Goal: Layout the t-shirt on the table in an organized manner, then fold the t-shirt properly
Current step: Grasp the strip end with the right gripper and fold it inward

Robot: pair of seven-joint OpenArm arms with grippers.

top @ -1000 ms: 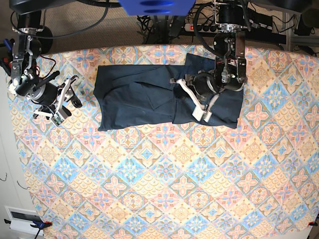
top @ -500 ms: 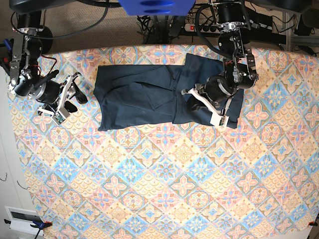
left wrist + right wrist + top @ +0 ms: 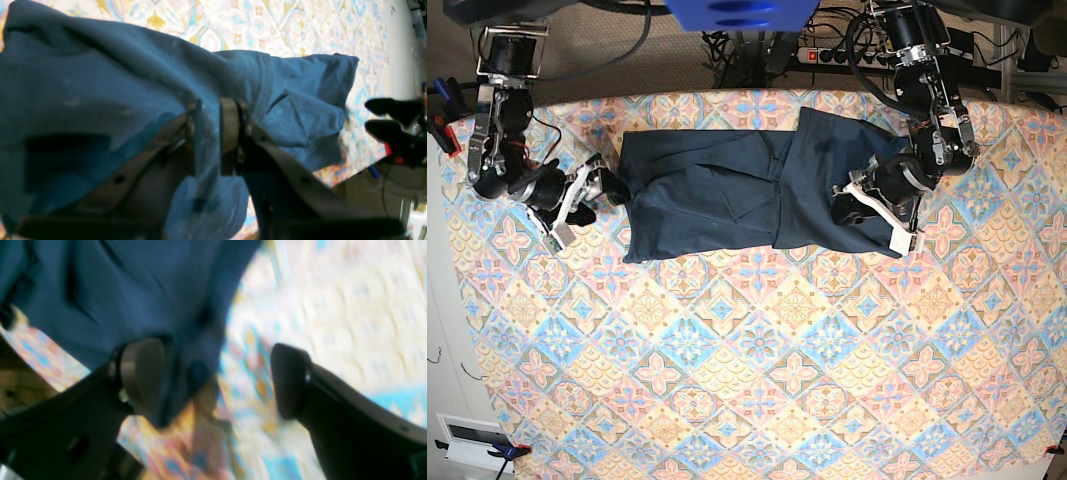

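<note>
Your left gripper [image 3: 213,133] is slightly open and empty above the t-shirt [image 3: 727,190] near its right end in the base view. Your right gripper [image 3: 213,380] has its fingers spread apart at the shirt's opposite edge, one pad [image 3: 140,373] above the fabric, the other over bare pattern. The shirt lies stretched across the far part of the tabletop [image 3: 777,380].

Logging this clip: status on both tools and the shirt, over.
Left tool slightly open and empty, above t-shirt near its edge. Right tool open, at the shirt's opposite edge, one finger above cloth. Shirt lies partly folded on table. Nothing in the way.
</note>
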